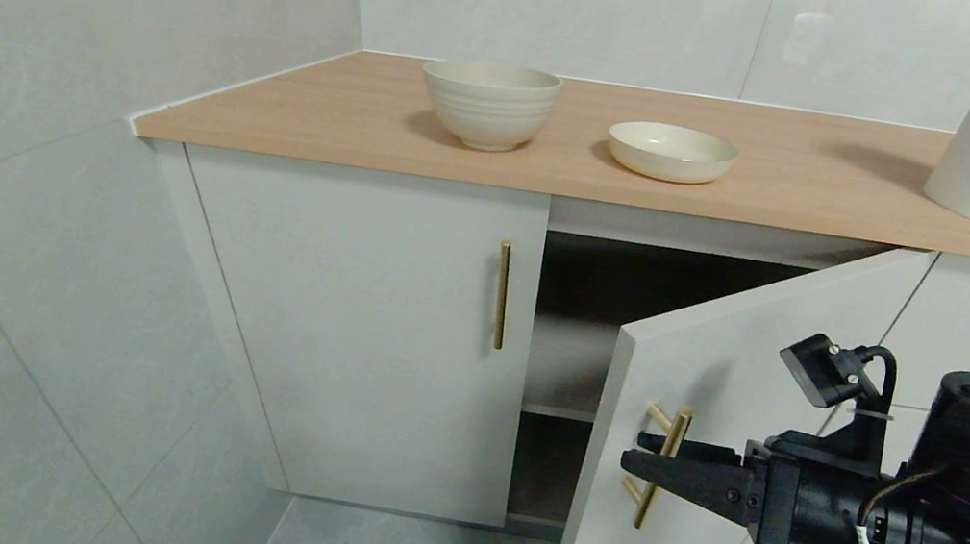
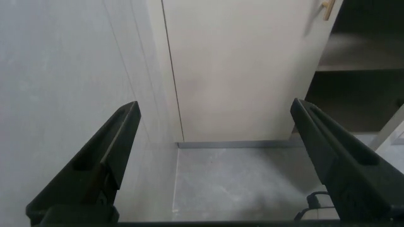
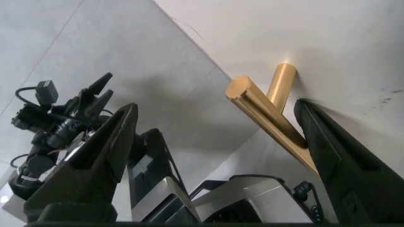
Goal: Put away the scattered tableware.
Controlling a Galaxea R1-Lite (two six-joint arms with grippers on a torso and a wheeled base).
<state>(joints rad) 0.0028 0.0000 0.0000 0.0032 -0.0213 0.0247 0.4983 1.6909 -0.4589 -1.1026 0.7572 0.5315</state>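
R gripper [image 1: 637, 452] fingers apart, straddling brass handle [image 1: 680, 427] of open cabinet door [image 1: 723, 368]. L gripper [image 2: 214, 106] fingers wide apart. Bowl [image 1: 488, 103], dish [image 1: 671, 152] on counter [image 1: 812, 173].

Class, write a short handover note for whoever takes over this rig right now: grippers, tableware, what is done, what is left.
Right gripper: open, fingers either side of the brass handle of the right cabinet door.
Left gripper: open, holding nothing, low before the closed left door.
Tableware: bowl and shallow dish stand apart on the countertop.
Done: right door partly open, shelf visible inside.
Left: probably swing the door wider, then move both pieces off the countertop, likely into the cabinet.
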